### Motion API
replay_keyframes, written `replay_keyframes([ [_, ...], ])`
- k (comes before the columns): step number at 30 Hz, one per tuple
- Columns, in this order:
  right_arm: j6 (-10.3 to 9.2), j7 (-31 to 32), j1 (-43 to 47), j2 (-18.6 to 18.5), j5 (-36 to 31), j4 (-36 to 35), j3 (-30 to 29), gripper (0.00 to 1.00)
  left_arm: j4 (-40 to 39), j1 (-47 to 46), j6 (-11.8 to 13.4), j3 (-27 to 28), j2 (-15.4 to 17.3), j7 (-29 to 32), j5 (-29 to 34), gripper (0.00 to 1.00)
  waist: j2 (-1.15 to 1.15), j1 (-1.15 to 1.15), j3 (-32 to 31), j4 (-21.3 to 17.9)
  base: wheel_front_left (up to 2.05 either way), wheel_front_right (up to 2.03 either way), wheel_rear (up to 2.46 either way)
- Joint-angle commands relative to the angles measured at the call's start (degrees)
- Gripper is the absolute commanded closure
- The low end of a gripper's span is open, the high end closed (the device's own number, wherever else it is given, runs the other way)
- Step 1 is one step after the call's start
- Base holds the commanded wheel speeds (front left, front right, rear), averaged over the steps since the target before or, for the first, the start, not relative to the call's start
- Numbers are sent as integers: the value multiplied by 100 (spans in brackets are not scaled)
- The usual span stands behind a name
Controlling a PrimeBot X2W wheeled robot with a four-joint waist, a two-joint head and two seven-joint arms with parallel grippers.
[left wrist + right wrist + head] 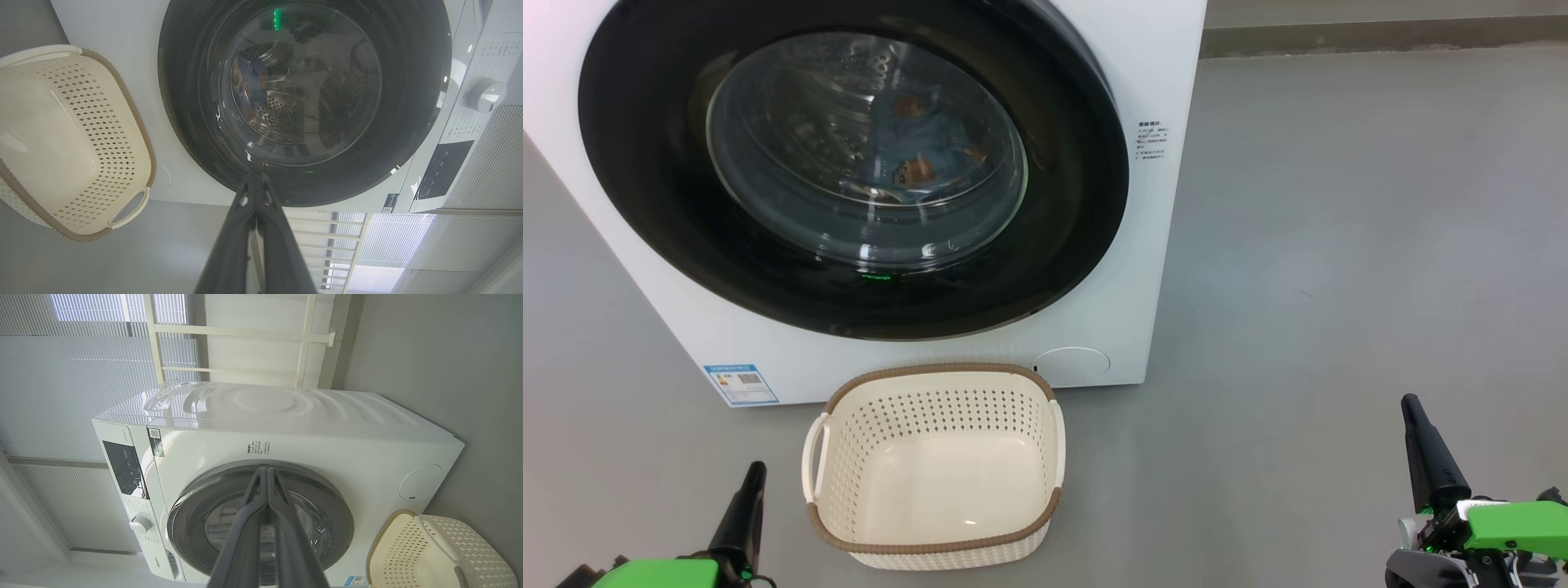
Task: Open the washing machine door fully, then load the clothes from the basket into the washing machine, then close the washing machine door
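The washing machine door [1045, 245] looks shut over the clothes [927, 143], and the basket [939, 369] is empty. The left gripper [254, 179] and right gripper [267, 473], both pressed together, need only confirm the latch holds.

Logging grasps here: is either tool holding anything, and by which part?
Nothing is held: the left tool and the right tool are shut and empty.

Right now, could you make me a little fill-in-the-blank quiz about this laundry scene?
The washing machine door is ____.
The basket is ____.
The clothes inside are mostly ____.
The left end effector and right end effector are both ____.
Missing: closed; empty; blue; shut.
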Motion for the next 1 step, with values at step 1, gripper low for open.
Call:
replay_keyframes([
  [1, 8, 49, -150, -24, 63, -179, 95, 100, -161, -276, 1, 200, 59, 40, -40, 100, 0, 0, 0, 0, 0, 0, 0],
])
